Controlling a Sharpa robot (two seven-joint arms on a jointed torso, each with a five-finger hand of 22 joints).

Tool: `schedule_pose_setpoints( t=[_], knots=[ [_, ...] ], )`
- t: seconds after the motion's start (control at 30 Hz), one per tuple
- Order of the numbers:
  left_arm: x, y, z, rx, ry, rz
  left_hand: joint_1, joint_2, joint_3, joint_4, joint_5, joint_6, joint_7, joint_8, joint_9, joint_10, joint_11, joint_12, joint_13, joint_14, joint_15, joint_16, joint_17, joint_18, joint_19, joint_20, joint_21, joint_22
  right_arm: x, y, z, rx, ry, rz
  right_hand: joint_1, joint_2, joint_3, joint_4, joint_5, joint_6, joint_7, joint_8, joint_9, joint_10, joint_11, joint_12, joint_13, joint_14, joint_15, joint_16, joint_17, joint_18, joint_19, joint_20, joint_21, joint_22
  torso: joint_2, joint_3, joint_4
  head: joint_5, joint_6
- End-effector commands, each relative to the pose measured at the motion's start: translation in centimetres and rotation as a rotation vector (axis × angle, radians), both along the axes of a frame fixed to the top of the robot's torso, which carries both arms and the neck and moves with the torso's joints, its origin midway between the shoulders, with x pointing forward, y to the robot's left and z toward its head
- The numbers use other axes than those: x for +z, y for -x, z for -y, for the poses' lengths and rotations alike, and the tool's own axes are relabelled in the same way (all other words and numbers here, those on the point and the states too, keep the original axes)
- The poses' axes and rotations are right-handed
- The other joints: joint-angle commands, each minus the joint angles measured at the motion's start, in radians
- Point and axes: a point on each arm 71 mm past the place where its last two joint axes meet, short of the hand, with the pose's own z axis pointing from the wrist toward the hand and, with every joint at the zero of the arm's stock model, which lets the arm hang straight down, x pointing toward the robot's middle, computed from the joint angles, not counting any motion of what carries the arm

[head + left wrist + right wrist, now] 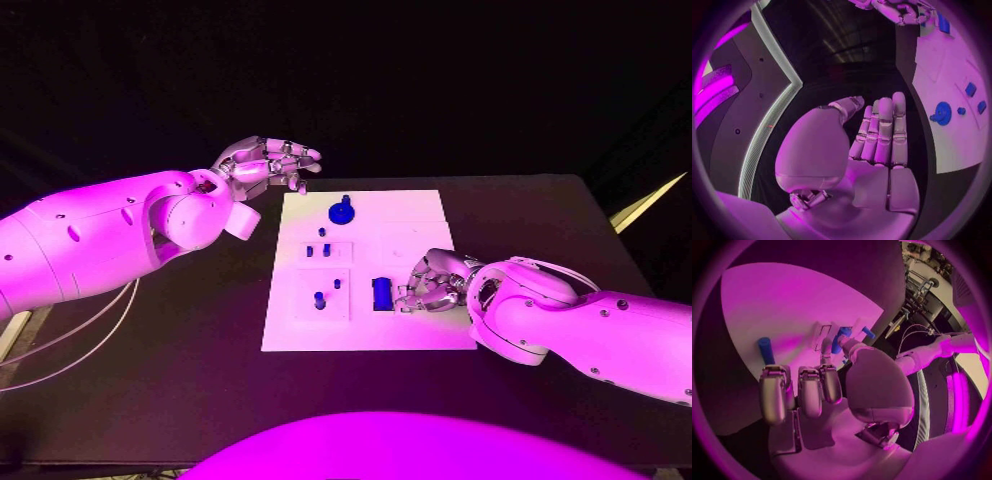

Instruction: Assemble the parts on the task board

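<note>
The white task board [368,330] lies mid-table. On its far part stands a blue gear [342,212] [942,113], which also shows from the left wrist. Small blue pegs [320,250] stand in the board's middle, and others [336,284] nearer me. A dark blue block [381,293] lies on the right part, seen from the right wrist too [766,350]. My right hand [433,280] hovers well above the board with fingers curled, fingertips toward the block. The same block [841,339] shows at its thumb tip; whether it is pinched is unclear. My left hand [267,163] hovers off the board's far left corner, holding nothing.
The black table [173,370] runs wide on both sides of the board. Its right edge and far right corner [584,185] are close behind my right arm. Cables [72,340] hang off the left side.
</note>
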Motion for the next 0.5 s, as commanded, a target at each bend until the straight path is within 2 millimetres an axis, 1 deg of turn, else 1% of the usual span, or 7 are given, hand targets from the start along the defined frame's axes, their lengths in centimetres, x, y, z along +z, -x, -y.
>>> schedule_pose_setpoints(
  t=[0.03, 0.23, 0.33, 0.37, 0.43, 0.47, 0.5],
  knots=[
    [0.1, 0.0, 0.1, -0.004, 0.003, 0.002, -0.004, 0.006, 0.017, 0.001, 0.007, -0.014, 0.004, 0.023, 0.015, -0.017, 0.005, 0.011, 0.014, -0.005, -0.002, -0.013, 0.001, -0.002, 0.017, 0.005, -0.014, -0.014, 0.1, 0.1, -0.1, 0.007, -0.005, 0.003, 0.005, -0.006, 0.02, -0.017, 0.008, -0.008, -0.003, 0.024, -0.001, 0.049, -0.012, 0.006, 0.203, 0.099, -0.004, 0.011, 0.252, -0.023, 0.092, -0.006, 0.013, 0.258, 0.0, 0.0003, 0.0002, 0.001, 0.0],
    [0.1, 0.0, 0.1, -0.004, 0.004, 0.004, -0.004, 0.006, 0.017, 0.001, 0.007, -0.014, 0.004, 0.023, 0.015, -0.017, 0.005, 0.011, 0.014, -0.005, -0.002, -0.013, 0.001, -0.002, 0.017, 0.005, -0.014, -0.014, 0.4, 0.3, 0.4, -0.008, -0.047, 0.021, -0.008, -0.014, 0.016, -0.011, 0.008, -0.009, 0.0, 0.023, -0.003, 0.047, -0.01, 0.001, 0.201, 0.099, -0.003, 0.009, 0.249, -0.022, 0.09, -0.006, 0.004, 0.256, 0.0, 0.0009, 0.0001, 0.001, 0.0],
    [0.1, 0.0, 0.1, -0.003, 0.005, 0.006, -0.004, 0.005, 0.017, 0.001, 0.007, -0.014, 0.004, 0.024, 0.015, -0.018, 0.005, 0.011, 0.014, -0.005, -0.002, -0.013, 0.001, -0.002, 0.017, 0.005, -0.014, -0.014, 0.9, 0.3, 1.2, -0.04, -0.11, 0.042, -0.014, -0.022, 0.014, -0.008, 0.008, -0.034, 0.01, 0.006, -0.011, 0.041, -0.002, -0.012, 0.195, 0.097, 0.004, 0.005, 0.24, -0.018, 0.085, -0.002, -0.016, 0.25, 0.0, 0.0009, -0.0009, 0.002, 0.0],
    [0.1, 0.0, 0.1, -0.002, 0.005, 0.006, -0.004, 0.005, 0.017, 0.001, 0.007, -0.014, 0.004, 0.024, 0.015, -0.018, 0.005, 0.011, 0.014, -0.005, -0.002, -0.013, 0.001, -0.002, 0.017, 0.005, -0.014, -0.014, 1.1, 0.2, 1.5, -0.051, -0.129, 0.049, -0.014, -0.026, 0.012, -0.008, 0.006, -0.055, 0.02, -0.007, -0.017, 0.03, 0.006, -0.034, 0.184, 0.094, 0.01, -0.002, 0.226, -0.013, 0.077, 0.002, -0.045, 0.243, -0.001, 0.0007, -0.0013, 0.0, 0.0],
    [0.1, 0.0, 0.0, -0.002, 0.006, 0.008, -0.005, 0.005, 0.017, 0.002, 0.006, -0.014, 0.004, 0.024, 0.015, -0.018, 0.005, 0.012, 0.014, -0.005, -0.002, -0.013, 0.001, -0.003, 0.017, 0.006, -0.014, -0.015, 1.7, 0.1, 2.4, -0.073, -0.171, 0.071, -0.011, -0.035, 0.003, -0.01, -0.006, -0.114, 0.047, -0.05, -0.035, 0.016, 0.029, -0.058, 0.173, 0.091, 0.028, -0.007, 0.217, -0.009, 0.07, 0.014, -0.07, 0.236, -0.001, 0.0006, -0.0022, -0.004, 0.0],
    [0.1, 0.0, 0.0, -0.001, 0.007, 0.009, -0.005, 0.005, 0.017, 0.002, 0.006, -0.014, 0.004, 0.024, 0.015, -0.018, 0.005, 0.012, 0.014, -0.005, -0.002, -0.013, 0.001, -0.003, 0.017, 0.006, -0.014, -0.015, 2.0, 0.0, 3.0, -0.085, -0.184, 0.081, -0.001, -0.032, 0.002, -0.015, -0.009, -0.124, 0.057, -0.064, -0.041, 0.009, 0.038, -0.07, 0.168, 0.09, 0.037, -0.01, 0.21, -0.006, 0.065, 0.022, -0.089, 0.232, -0.001, 0.0004, -0.0026, -0.007, 0.0],
    [0.1, 0.0, 0.0, -0.001, 0.007, 0.01, -0.008, 0.003, 0.015, 0.003, 0.005, -0.015, 0.005, 0.025, 0.015, -0.018, 0.005, 0.012, 0.014, -0.005, -0.001, -0.013, 0.001, -0.003, 0.017, 0.006, -0.015, -0.015, 2.2, 0.0, 3.5, -0.096, -0.19, 0.089, 0.003, -0.034, -0.002, -0.017, -0.01, -0.133, 0.061, -0.073, -0.045, 0.005, 0.042, -0.075, 0.165, 0.089, 0.041, -0.011, 0.209, -0.005, 0.064, 0.025, -0.091, 0.231, -0.002, 0.0005, -0.0037, -0.01, 0.0]
  ],
)
